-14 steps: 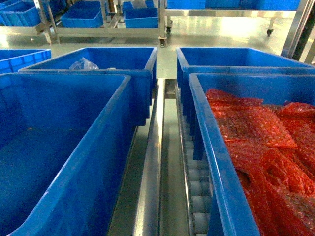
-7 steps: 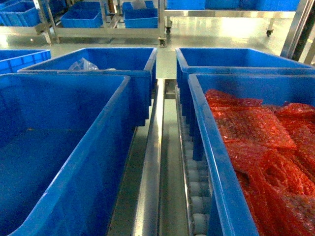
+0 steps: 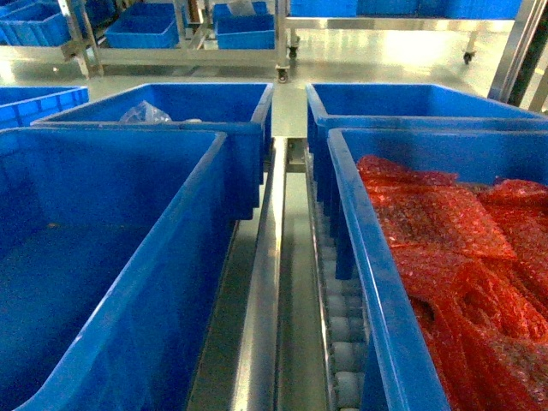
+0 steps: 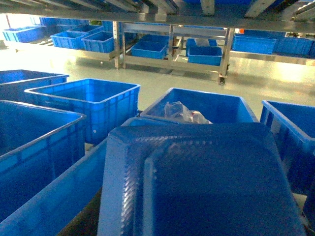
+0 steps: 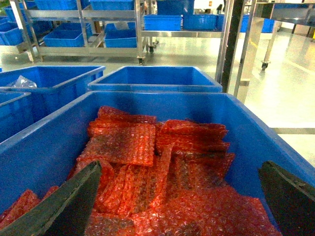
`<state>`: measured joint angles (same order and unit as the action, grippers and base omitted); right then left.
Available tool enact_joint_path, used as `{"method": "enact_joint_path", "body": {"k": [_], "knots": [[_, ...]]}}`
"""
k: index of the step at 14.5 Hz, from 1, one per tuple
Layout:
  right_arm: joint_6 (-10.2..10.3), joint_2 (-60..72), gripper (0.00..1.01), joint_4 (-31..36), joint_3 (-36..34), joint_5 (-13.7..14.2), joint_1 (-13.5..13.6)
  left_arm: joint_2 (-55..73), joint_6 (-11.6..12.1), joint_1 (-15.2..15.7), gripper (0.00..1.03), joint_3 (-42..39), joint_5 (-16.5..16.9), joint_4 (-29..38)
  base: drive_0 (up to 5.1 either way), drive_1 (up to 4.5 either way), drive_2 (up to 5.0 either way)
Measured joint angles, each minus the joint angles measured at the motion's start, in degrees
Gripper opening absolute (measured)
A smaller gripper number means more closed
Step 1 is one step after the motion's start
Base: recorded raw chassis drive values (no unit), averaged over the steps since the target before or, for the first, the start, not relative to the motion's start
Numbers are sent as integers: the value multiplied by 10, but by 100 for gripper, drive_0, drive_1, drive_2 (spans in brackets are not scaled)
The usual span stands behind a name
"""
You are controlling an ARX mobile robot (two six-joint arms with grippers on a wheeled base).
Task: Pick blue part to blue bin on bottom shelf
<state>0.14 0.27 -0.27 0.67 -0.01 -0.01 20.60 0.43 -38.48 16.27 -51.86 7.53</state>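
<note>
Barely anything has moved since the earlier frame: in the head view the red bubble-wrap bags in the lower right look just the same.

The blue part only shows in the left wrist view. It's a broad moulded tray-looking thing, flat face up, filling the bottom centre and right of the frame right under the camera. It hides the left arm's fingers completely, so nobody can tell from this whether they're clamped on it or how far open they are. Its long axis is hard to call, since it runs off the bottom edge.

The right gripper is spread wide with nothing in it, its dark fingers at the lower corners of the frame above the bin of red bags.

So the left arm is clearly the nearer one. The empty blue bin fills the left of the head view, with its rim at the lower left of the left wrist view, just beside and below the part. It sits on the bottom shelf, left of the centre rail. The next move looks like a short drop down and left.
</note>
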Motion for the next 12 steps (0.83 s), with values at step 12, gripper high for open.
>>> {"method": "enact_joint_path", "body": {"k": [12], "knots": [[0,0,98,0,0,0,0,0,0,0,44,0,0,0,0,0,0]]}}
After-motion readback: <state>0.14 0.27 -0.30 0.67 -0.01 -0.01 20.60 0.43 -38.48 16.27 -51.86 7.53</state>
